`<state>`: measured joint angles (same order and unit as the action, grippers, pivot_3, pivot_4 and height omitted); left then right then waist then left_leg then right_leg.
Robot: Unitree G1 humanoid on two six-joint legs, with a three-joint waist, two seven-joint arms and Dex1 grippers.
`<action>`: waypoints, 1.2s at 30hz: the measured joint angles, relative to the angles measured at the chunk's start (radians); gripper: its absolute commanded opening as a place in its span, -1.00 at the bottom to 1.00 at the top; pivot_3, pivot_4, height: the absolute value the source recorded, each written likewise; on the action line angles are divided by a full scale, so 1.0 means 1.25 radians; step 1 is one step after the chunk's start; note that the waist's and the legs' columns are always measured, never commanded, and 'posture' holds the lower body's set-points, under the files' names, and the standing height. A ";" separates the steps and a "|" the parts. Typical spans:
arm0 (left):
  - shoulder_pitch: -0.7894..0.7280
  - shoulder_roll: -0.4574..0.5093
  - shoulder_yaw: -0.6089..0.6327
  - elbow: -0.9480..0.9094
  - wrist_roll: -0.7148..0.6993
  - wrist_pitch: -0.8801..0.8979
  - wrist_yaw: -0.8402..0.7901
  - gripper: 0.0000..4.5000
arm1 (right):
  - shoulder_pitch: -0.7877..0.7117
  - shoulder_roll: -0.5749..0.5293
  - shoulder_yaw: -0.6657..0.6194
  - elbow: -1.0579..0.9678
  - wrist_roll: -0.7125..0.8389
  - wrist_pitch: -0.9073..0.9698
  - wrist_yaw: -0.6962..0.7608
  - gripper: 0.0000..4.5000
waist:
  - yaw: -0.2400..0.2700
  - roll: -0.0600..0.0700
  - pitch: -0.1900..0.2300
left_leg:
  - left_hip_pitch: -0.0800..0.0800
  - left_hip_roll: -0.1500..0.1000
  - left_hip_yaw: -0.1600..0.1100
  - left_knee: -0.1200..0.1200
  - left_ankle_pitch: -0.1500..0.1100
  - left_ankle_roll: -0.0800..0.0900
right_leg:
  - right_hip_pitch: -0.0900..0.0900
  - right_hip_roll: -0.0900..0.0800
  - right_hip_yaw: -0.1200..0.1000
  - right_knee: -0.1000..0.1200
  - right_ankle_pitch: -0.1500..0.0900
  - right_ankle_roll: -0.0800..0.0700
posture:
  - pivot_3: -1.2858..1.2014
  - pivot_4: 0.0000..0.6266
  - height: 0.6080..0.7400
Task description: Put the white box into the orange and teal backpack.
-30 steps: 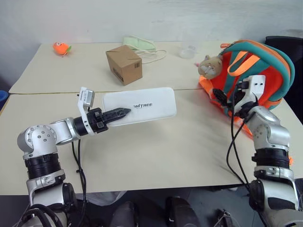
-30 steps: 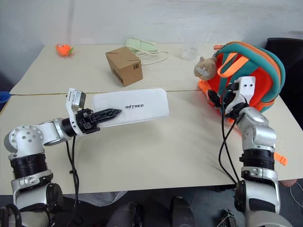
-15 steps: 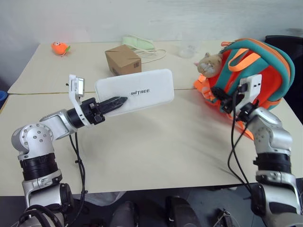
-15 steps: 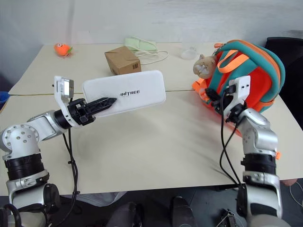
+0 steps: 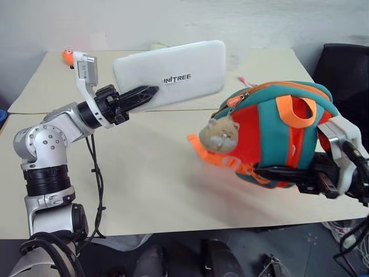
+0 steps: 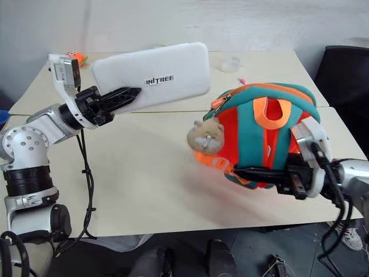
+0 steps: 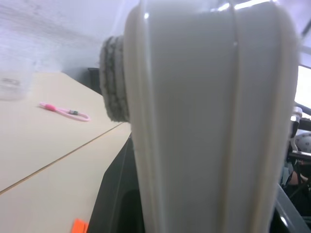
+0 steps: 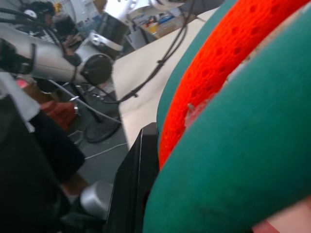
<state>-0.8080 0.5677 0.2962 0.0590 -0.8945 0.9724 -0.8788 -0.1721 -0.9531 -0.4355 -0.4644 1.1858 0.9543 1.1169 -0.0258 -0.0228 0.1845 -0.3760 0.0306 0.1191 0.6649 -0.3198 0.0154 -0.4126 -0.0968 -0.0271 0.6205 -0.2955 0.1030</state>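
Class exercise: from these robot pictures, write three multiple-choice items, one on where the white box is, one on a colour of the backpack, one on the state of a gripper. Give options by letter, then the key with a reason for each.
1. Where is the white box?
A. Lying flat on the table
B. Held up in the air above the table
C. Inside the backpack

2. What colour is the trim on the backpack?
A. Teal
B. Purple
C. Yellow

3. What is the right gripper doing?
A. Hanging open with nothing in it
B. Shut on the backpack
C. Shut on the white box

Key:
1 B: the left gripper holds the box clear of the table.
2 A: teal bands run around the orange body.
3 B: its black fingers close on the backpack's lower edge.
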 measured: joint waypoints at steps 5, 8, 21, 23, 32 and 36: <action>0.015 -0.003 -0.053 -0.005 0.015 -0.037 -0.053 -0.42 | 0.035 -0.019 -0.028 -0.002 0.044 0.025 -0.008 -0.99 | 0.003 0.000 0.000 | 0.000 0.000 0.000 0.000 0.000 0.000 | 0.000 -0.001 0.002 0.000 0.000 0.000 | 0.03 -0.52 1.00; 0.016 0.001 -0.083 -0.004 0.033 -0.068 -0.096 -0.42 | 0.054 -0.022 -0.056 0.006 0.051 0.025 -0.015 -0.99 | 0.007 -0.001 0.000 | 0.000 -0.001 -0.001 0.000 0.000 0.000 | 0.000 -0.001 0.002 0.000 0.000 0.000 | 0.03 -0.52 1.00; -0.027 0.072 -0.233 0.097 0.219 -0.267 -0.305 -0.42 | 0.077 -0.025 -0.042 0.063 -0.043 -0.027 0.021 -0.99 | 0.026 -0.001 0.001 | 0.000 -0.001 0.000 0.002 0.000 0.002 | 0.000 -0.001 0.001 0.000 0.000 0.000 | 0.03 -0.52 1.00; -0.078 0.046 -0.266 0.124 0.256 -0.305 -0.330 -0.42 | 0.060 -0.022 -0.005 0.080 -0.081 -0.046 0.022 -0.99 | 0.032 -0.001 0.001 | -0.001 -0.002 0.000 0.003 0.000 0.003 | 0.000 -0.001 0.000 0.000 0.000 0.001 | 0.03 -0.52 1.00; -0.213 -0.154 -0.365 0.266 0.430 -0.551 -0.321 -0.42 | -0.007 -0.015 0.066 0.092 -0.117 -0.064 0.016 -0.99 | 0.040 -0.001 0.001 | -0.010 -0.002 -0.003 0.009 0.000 0.006 | -0.004 0.000 -0.004 0.000 0.002 0.003 | 0.03 -0.52 1.00; -0.255 -0.221 -0.377 0.333 0.489 -0.626 -0.291 -0.42 | -0.015 -0.014 0.082 0.088 -0.116 -0.064 0.016 -0.99 | 0.043 -0.001 0.001 | -0.015 -0.003 -0.006 0.014 -0.001 0.008 | -0.004 0.000 -0.008 0.000 0.003 0.005 | 0.03 -0.52 1.00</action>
<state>-1.1268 0.2909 -0.1750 0.4754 -0.2829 0.1903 -1.2428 -0.1904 -0.9703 -0.3335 -0.3551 1.0410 0.8743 1.1362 0.0276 -0.0240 0.1852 -0.3946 0.0265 0.1120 0.6826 -0.3214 0.0252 -0.4178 -0.0973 -0.0369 0.6206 -0.2923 0.1089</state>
